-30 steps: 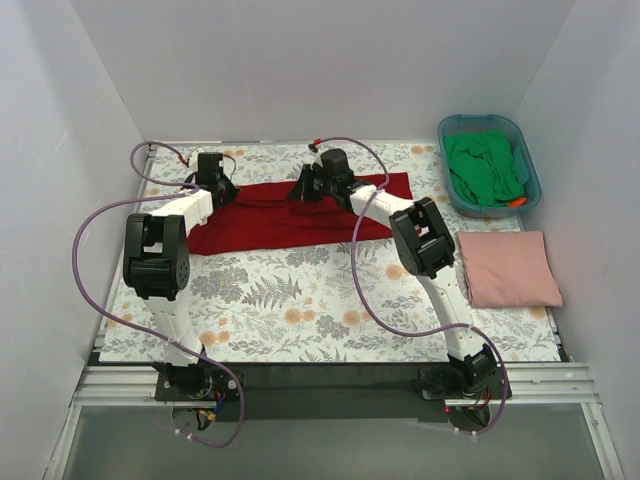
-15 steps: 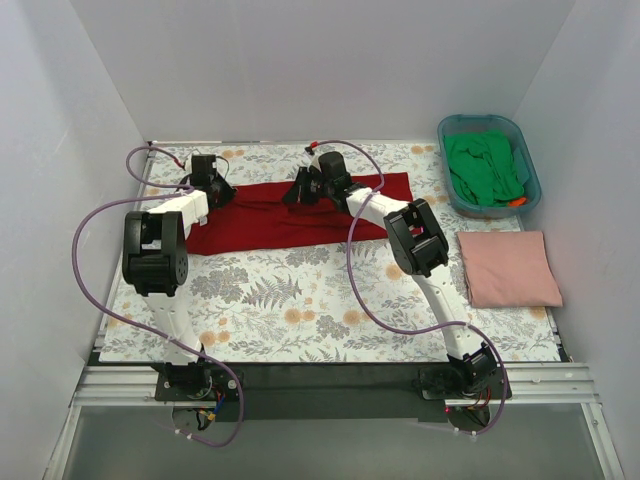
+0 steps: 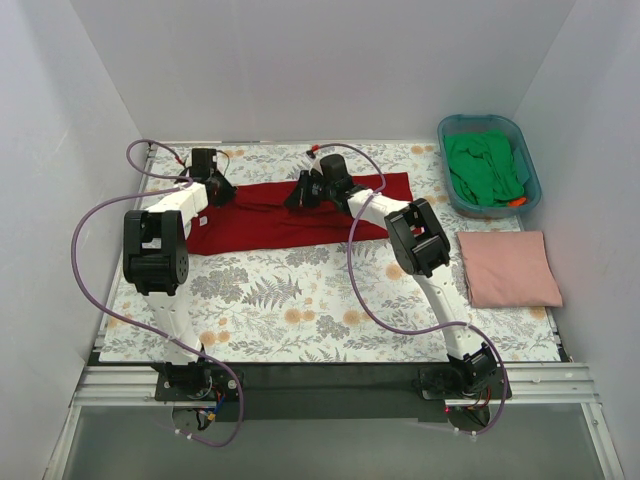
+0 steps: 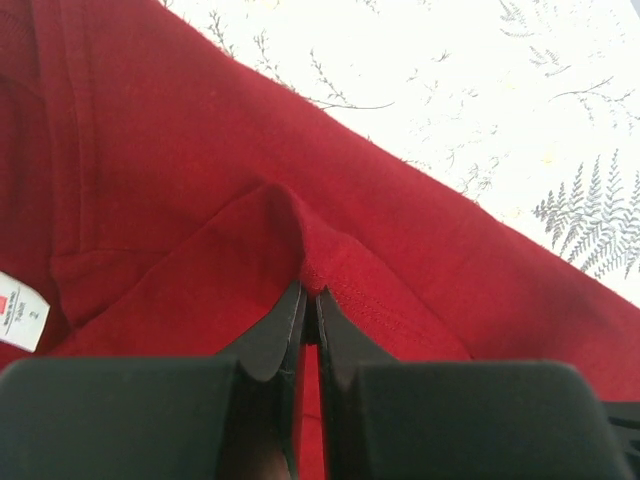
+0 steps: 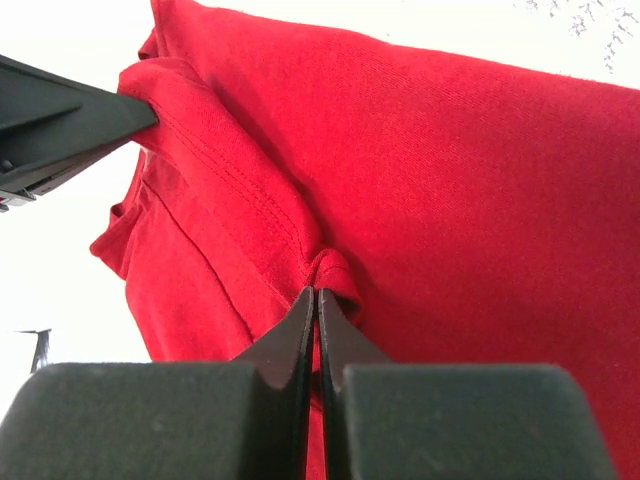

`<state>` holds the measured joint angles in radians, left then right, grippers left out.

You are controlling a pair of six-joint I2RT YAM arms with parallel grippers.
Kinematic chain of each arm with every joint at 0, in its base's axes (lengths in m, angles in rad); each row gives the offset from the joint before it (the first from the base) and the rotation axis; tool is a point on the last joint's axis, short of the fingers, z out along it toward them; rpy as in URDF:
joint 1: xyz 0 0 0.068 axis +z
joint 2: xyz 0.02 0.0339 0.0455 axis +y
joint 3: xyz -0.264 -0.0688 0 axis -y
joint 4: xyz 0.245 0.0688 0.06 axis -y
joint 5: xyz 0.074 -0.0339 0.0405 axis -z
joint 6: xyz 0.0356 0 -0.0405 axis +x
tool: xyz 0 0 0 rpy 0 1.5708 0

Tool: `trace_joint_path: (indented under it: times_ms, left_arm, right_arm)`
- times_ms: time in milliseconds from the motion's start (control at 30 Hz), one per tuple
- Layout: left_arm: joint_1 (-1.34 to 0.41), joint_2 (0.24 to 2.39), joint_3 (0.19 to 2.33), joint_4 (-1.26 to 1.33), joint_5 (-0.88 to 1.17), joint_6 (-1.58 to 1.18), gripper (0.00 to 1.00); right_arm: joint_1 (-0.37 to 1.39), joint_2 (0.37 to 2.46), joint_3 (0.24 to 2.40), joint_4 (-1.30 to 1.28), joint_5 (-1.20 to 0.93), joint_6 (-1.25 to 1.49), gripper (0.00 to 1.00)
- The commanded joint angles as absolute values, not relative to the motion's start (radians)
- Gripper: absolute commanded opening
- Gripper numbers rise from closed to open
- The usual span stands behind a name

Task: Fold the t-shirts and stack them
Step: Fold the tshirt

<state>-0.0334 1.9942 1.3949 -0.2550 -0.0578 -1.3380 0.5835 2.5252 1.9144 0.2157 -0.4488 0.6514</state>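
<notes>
The deep red t-shirt (image 3: 290,215) lies stretched across the far part of the floral table cover, folded into a long band. My left gripper (image 3: 213,186) is shut on a pinch of its cloth at the left end; in the left wrist view (image 4: 310,295) the jaws meet on a red fold (image 4: 330,270), with the white neck label (image 4: 20,310) at the left. My right gripper (image 3: 305,190) is shut on a fold near the shirt's middle, seen in the right wrist view (image 5: 318,295) on the red cloth (image 5: 450,200). The pale pink t-shirt (image 3: 510,268) lies folded at the right. The green t-shirt (image 3: 485,168) sits crumpled in the tub.
The teal plastic tub (image 3: 454,199) stands at the far right corner, an orange item at its near edge. White walls close in the left, back and right. Purple cables loop from both arms over the floral table cover (image 3: 290,300).
Both grippers have barely moved, holding the red shirt's far edge. The shirt's shape is almost unchanged.
</notes>
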Motion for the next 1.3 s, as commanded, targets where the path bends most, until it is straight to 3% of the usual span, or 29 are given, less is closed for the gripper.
trace_joint_path:
  times_ms: [0,667,1167,1233,1267]
  left_arm:
    - [-0.028,1.974,1.44,-0.331,-0.061,-1.321,0.0]
    - [-0.021,1.979,1.46,-0.469,-0.08,-1.35,0.0]
    - [-0.015,2.062,1.411,-0.417,-0.084,-1.382,0.0]
    - [-0.015,2.054,1.408,-0.413,-0.083,-1.382,0.02]
    - [-0.015,2.042,1.407,-0.405,-0.08,-1.378,0.11]
  right_arm:
    - [0.58,2.434,1.905,0.256,-0.475,0.646,0.05]
    - [0.58,2.41,1.842,0.256,-0.546,0.69,0.06]
    - [0.58,2.434,1.812,0.253,-0.546,0.673,0.11]
    - [0.58,2.424,1.806,0.25,-0.546,0.666,0.14]
    - [0.58,2.418,1.801,0.249,-0.545,0.663,0.2]
